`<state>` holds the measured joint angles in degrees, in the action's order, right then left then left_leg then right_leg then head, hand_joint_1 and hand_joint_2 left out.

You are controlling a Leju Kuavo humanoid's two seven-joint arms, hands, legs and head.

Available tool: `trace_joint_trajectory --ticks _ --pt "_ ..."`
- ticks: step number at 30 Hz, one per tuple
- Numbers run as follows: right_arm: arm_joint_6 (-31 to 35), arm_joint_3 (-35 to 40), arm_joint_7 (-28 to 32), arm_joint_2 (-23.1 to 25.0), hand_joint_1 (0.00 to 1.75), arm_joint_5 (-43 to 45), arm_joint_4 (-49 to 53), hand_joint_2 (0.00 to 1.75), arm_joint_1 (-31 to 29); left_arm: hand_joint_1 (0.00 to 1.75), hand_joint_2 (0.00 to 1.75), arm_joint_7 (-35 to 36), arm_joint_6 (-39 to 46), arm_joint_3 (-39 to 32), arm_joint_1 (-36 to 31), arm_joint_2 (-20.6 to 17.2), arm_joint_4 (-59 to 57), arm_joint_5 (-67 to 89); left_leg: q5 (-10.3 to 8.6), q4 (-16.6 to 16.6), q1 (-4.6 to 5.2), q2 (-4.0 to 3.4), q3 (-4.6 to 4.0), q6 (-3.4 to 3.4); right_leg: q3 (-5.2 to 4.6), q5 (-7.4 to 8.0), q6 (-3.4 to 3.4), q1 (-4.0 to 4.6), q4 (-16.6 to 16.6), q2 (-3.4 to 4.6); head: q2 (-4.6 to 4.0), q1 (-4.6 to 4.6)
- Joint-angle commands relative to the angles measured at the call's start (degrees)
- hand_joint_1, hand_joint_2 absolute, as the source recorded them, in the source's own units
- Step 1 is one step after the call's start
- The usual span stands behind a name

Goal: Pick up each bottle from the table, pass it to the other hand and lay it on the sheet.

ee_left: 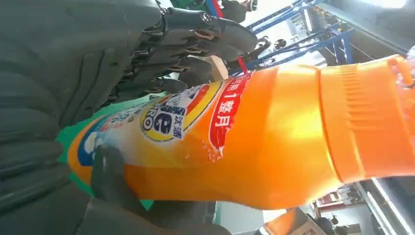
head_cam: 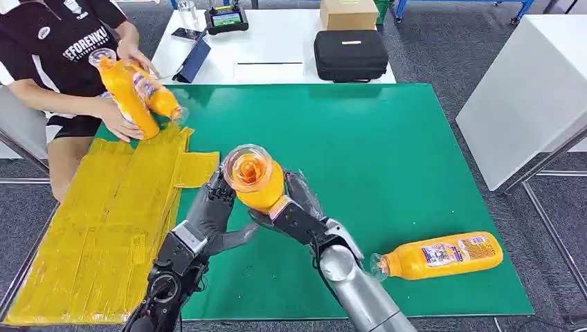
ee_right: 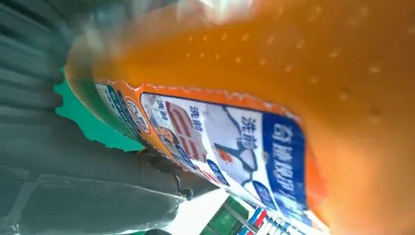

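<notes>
An orange bottle stands upright in the air over the green mat, cap end towards the camera. My right hand grips its lower body from the right. My left hand is at its left side, fingers reaching round the labelled body, thumb spread apart below. A second orange bottle lies on its side on the mat at the near right. The yellow sheet covers the table's left part.
A person sits at the far left, holding two orange bottles at the sheet's far edge. Behind the mat a white table carries a black case, a cardboard box and a controller. A white cabinet stands right.
</notes>
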<state>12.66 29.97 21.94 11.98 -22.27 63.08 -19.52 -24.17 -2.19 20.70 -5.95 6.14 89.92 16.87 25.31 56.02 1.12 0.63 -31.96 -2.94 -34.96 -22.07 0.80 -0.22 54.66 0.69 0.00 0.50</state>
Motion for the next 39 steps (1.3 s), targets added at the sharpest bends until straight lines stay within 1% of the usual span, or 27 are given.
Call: trace_joint_trajectory --ticks 1,3,5,7,8,11,12,13,14,15,16,17,18,20,21,24,25,26,29,30,31,32,34,35,36,37,39 --pt "0.5 2.3 -0.5 -1.7 1.75 0.1 0.1 1.75 -0.1 0.00 1.75 1.0 1.6 0.9 -1.3 -0.6 -3.3 1.6 0.15 0.0 -0.09 0.02 0.32 0.23 0.35 -0.15 0.00 0.08 0.0 -0.12 0.00 0.00" --pt "0.9 2.2 -0.6 -1.9 1.75 0.1 -0.4 1.75 0.3 0.00 1.75 1.2 2.4 0.9 -1.1 -0.4 -3.6 2.4 0.07 0.0 -0.03 0.02 0.19 0.15 0.21 -0.08 0.01 0.03 -0.1 -0.09 0.00 0.00" --pt "1.1 2.6 -0.5 -1.8 1.75 0.0 -0.8 1.75 0.6 0.00 1.75 1.2 2.6 0.8 -1.1 -0.4 -3.8 2.6 0.17 0.0 -0.09 -0.01 0.37 0.25 0.41 -0.16 0.02 0.08 -0.1 -0.11 0.00 0.00" --pt "1.1 2.6 -0.5 -1.7 1.75 0.0 -0.9 1.75 0.6 0.00 1.75 1.2 2.7 0.8 -1.1 -0.4 -3.8 2.7 0.04 -0.1 -0.02 0.03 0.16 0.12 0.18 -0.06 0.01 0.02 -0.1 -0.08 0.00 -0.02" --pt "1.4 2.8 -0.7 -1.4 1.75 -0.3 -1.0 1.75 0.8 0.00 1.75 1.3 3.3 0.8 -1.0 -0.4 -3.8 3.4 0.11 0.0 -0.07 0.02 0.29 0.20 0.32 -0.12 0.01 0.07 -0.1 -0.11 0.00 0.00" --pt "1.5 3.1 -1.1 -1.0 1.75 -0.9 -1.4 1.75 0.8 0.00 1.75 1.7 5.1 1.3 -0.7 -0.1 -4.0 6.2 0.10 0.0 -0.05 -0.03 0.24 0.18 0.25 -0.09 0.00 0.05 -0.1 -0.05 0.00 -0.02" --pt "1.5 3.3 -1.1 -1.0 1.75 -1.1 -1.6 1.75 0.8 0.00 1.75 1.8 6.2 1.6 -0.4 0.0 -4.0 7.6 0.17 0.0 -0.08 -0.04 0.36 0.24 0.38 -0.16 0.00 0.08 -0.1 -0.06 0.00 0.00" --pt "1.6 3.4 -1.1 -1.0 1.75 -1.3 -1.6 1.75 0.8 0.00 1.75 1.8 6.6 1.7 -0.3 0.1 -4.0 8.1 0.09 -0.1 -0.04 0.00 0.24 0.18 0.26 -0.10 0.00 0.04 -0.1 -0.09 0.00 -0.02" --pt "1.3 3.5 -1.1 -1.1 1.75 -1.4 -1.6 1.75 0.8 0.00 1.75 1.7 7.4 1.9 -0.2 0.2 -3.8 9.3 0.18 0.0 -0.10 -0.01 0.39 0.27 0.42 -0.17 0.00 0.09 -0.1 -0.11 0.00 -0.02" --pt "1.2 3.6 -1.2 -1.1 1.75 -1.6 -1.7 1.75 0.8 0.00 1.75 1.8 7.9 2.2 -0.3 0.2 -3.5 10.1 0.09 -0.1 -0.04 -0.01 0.24 0.17 0.25 -0.09 0.00 0.04 -0.1 -0.07 0.00 0.00" --pt "1.2 3.7 -1.3 -1.1 1.75 -1.6 -1.7 1.75 0.8 0.00 1.75 1.8 7.9 2.2 -0.3 0.2 -3.4 10.2 0.29 0.0 -0.13 -0.06 0.54 0.36 0.56 -0.27 0.00 0.13 0.0 -0.10 0.00 0.00" --pt "1.2 3.7 -1.3 -1.1 1.75 -1.7 -1.9 1.75 0.6 0.00 1.75 1.9 7.9 2.3 -0.3 0.3 -3.2 10.2 0.33 0.0 -0.14 -0.07 0.59 0.40 0.61 -0.31 -0.01 0.13 0.0 -0.11 0.00 0.00" --pt "1.1 3.7 -1.4 -1.0 1.75 -1.6 -2.2 1.75 0.5 0.00 1.75 1.9 7.9 2.3 -0.1 0.3 -3.0 10.3 0.10 0.0 -0.05 -0.01 0.22 0.18 0.24 -0.09 0.01 0.05 0.0 -0.08 0.00 0.00" --pt "1.2 3.7 -1.5 -0.9 1.75 -1.6 -2.6 1.75 0.3 0.00 1.75 1.9 7.9 2.4 0.1 0.2 -2.9 10.4 0.24 0.0 -0.12 -0.03 0.44 0.34 0.47 -0.23 0.00 0.11 0.0 -0.11 0.00 0.00" --pt "1.2 3.8 -1.4 -0.9 1.75 -1.5 -3.0 1.75 0.4 0.00 1.75 1.9 8.1 2.6 0.6 0.2 -2.8 10.8 0.10 0.0 -0.05 -0.03 0.23 0.19 0.25 -0.09 0.00 0.05 -0.1 -0.06 0.00 0.00" --pt "0.8 4.4 -1.3 -0.7 1.75 -1.5 -3.5 1.75 0.9 0.00 1.75 1.5 8.4 3.1 1.4 0.1 -3.4 11.2 0.19 0.0 -0.10 -0.09 0.40 0.28 0.42 -0.16 0.00 0.09 -0.1 -0.03 0.00 0.00" --pt "0.8 4.5 -1.3 -0.6 1.75 -1.5 -3.5 1.75 0.9 0.00 1.75 1.4 8.4 3.2 1.5 0.2 -3.5 11.2 0.19 0.0 -0.09 -0.09 0.39 0.26 0.41 -0.15 0.00 0.09 -0.1 -0.03 0.00 0.00" --pt "0.8 4.7 -1.2 -0.6 1.75 -1.6 -3.6 1.75 1.0 0.00 1.75 1.3 8.5 3.4 1.6 0.3 -3.6 11.2 0.07 -0.1 -0.03 -0.02 0.21 0.15 0.22 -0.07 0.01 0.02 -0.1 -0.05 0.00 0.00" --pt "0.5 5.3 -1.1 -0.3 1.75 -1.5 -4.6 1.75 0.7 0.00 1.75 0.8 8.8 3.7 1.4 0.4 -4.2 10.9 0.23 0.0 -0.12 -0.07 0.45 0.30 0.47 -0.20 0.00 0.11 -0.1 -0.06 0.00 0.00" --pt "0.5 5.3 -1.1 -0.3 1.75 -1.5 -4.6 1.75 0.7 0.00 1.75 0.8 8.8 3.7 1.4 0.4 -4.2 10.9 0.09 -0.1 -0.04 -0.03 0.24 0.17 0.25 -0.09 0.01 0.03 -0.1 -0.05 0.00 -0.02" --pt "0.5 5.3 -1.1 -0.3 1.75 -1.5 -4.6 1.75 0.7 0.00 1.75 0.8 8.8 3.7 1.4 0.4 -4.2 10.9 0.15 0.0 -0.07 -0.05 0.34 0.23 0.35 -0.14 0.00 0.06 -0.1 -0.06 0.00 0.00" --pt "0.5 5.3 -1.1 -0.3 1.75 -1.5 -4.6 1.75 0.7 0.00 1.75 0.8 8.8 3.7 1.4 0.4 -4.2 10.9 0.07 -0.1 -0.03 -0.01 0.20 0.15 0.21 -0.07 0.01 0.02 -0.1 -0.06 0.00 -0.02" --pt "0.5 5.3 -1.1 -0.3 1.75 -1.5 -4.6 1.75 0.7 0.00 1.75 0.8 8.8 3.7 1.4 0.4 -4.2 10.9 0.22 0.0 -0.12 -0.07 0.42 0.31 0.44 -0.18 0.00 0.11 -0.1 -0.06 0.00 0.00" --pt "0.5 5.3 -1.1 -0.3 1.75 -1.5 -4.6 1.75 0.7 0.00 1.75 0.8 8.8 3.7 1.4 0.4 -4.2 10.9 0.05 0.0 -0.02 0.00 0.13 0.13 0.14 -0.05 0.01 0.02 -0.1 -0.06 0.00 0.00" --pt "0.5 5.3 -1.1 -0.3 1.75 -1.5 -4.6 1.75 0.7 0.00 1.75 0.8 8.8 3.7 1.4 0.4 -4.2 10.9 0.13 0.0 -0.07 -0.03 0.28 0.23 0.30 -0.11 0.00 0.07 -0.1 -0.07 0.00 0.00" --pt "0.5 5.3 -1.1 -0.3 1.75 -1.5 -4.6 1.75 0.7 0.00 1.75 0.8 8.8 3.7 1.4 0.4 -4.2 10.9 0.08 0.0 -0.04 -0.02 0.18 0.17 0.20 -0.07 0.00 0.04 -0.1 -0.05 0.00 0.00" --pt "0.5 5.3 -1.1 -0.3 1.75 -1.5 -4.6 1.75 0.7 0.00 1.75 0.8 8.8 3.7 1.4 0.4 -4.2 10.9 0.18 0.0 -0.09 -0.03 0.35 0.27 0.38 -0.16 0.00 0.08 -0.1 -0.08 0.00 0.00"
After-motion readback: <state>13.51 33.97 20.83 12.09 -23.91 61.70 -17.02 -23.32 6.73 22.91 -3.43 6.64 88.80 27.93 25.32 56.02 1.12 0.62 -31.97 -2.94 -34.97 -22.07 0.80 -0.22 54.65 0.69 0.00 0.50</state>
